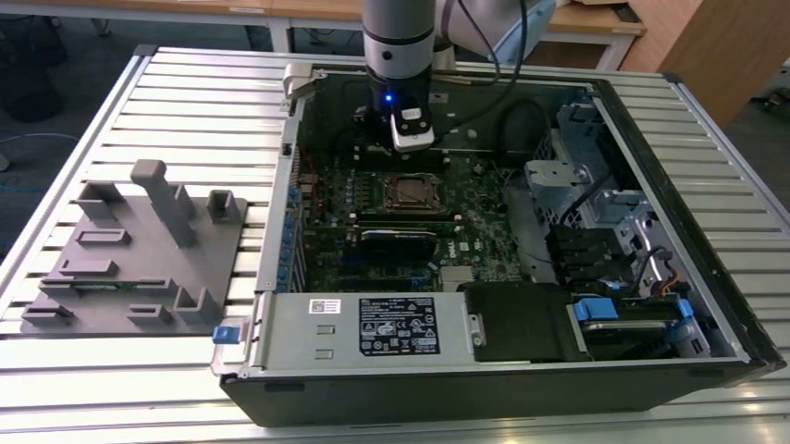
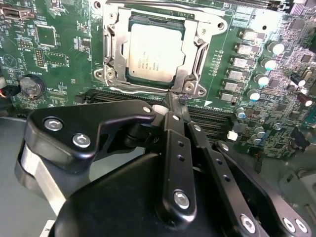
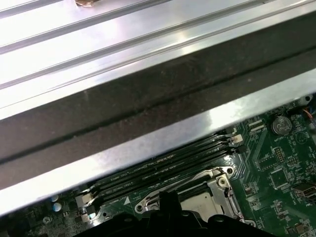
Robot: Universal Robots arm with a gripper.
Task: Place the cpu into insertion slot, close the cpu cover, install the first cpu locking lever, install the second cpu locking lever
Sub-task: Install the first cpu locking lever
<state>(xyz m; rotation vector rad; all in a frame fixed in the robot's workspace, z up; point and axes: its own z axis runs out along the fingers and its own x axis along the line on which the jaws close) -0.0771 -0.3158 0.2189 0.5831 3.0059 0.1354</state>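
Observation:
The cpu [image 2: 150, 52], a silver-grey square chip, lies flat in the insertion slot [image 1: 413, 191] on the green board inside the open computer case. The cpu cover [image 2: 194, 49], a silvery frame plate, lies down around the chip, whose top shows through the cut-out. My gripper [image 2: 172, 98] has its black fingers drawn together to a point, and the tips sit at the socket's corner beside a thin silver lever end [image 2: 184, 97]. The tips do not pinch that wire. In the exterior view the gripper [image 1: 413, 141] hangs just beyond the slot. In the first wrist view the gripper [image 3: 168, 196] is a dark tip at the cover's edge [image 3: 207, 190].
Long black memory slots [image 2: 212, 123] run beside the socket, right under my fingers. The case wall [image 3: 148, 98] rises close by. A grey fixture block [image 1: 136, 250] lies on the slatted table at the exterior view's left. A power supply [image 1: 370, 328] and a drive cage [image 1: 593, 185] crowd the case.

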